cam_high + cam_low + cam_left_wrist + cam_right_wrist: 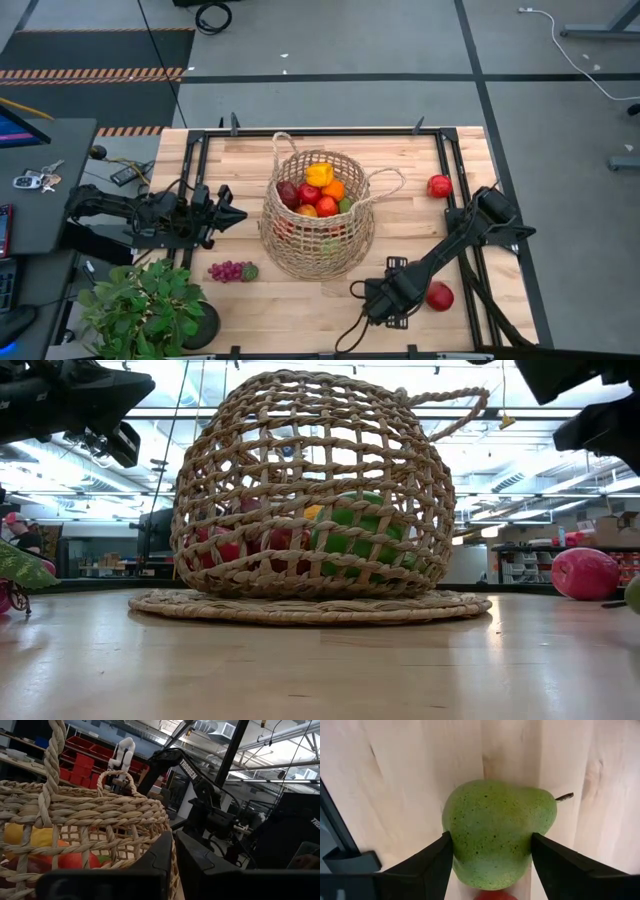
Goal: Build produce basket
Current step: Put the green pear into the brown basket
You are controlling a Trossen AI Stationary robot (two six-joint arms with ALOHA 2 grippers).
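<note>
Nearby, right gripper (490, 857) around pear (497, 830).

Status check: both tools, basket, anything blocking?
Right tool shut on green pear, low at table's near right. Left tool shut, empty, beside basket. Basket part-filled; grapes, two red apples outside. Nothing blocking.

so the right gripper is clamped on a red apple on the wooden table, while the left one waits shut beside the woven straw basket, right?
Not quite. The right gripper is closed on a speckled green pear, not a red apple; the right wrist view shows it between the fingers on the wooden table. The rest holds: the left gripper waits shut beside the woven straw basket.
</note>
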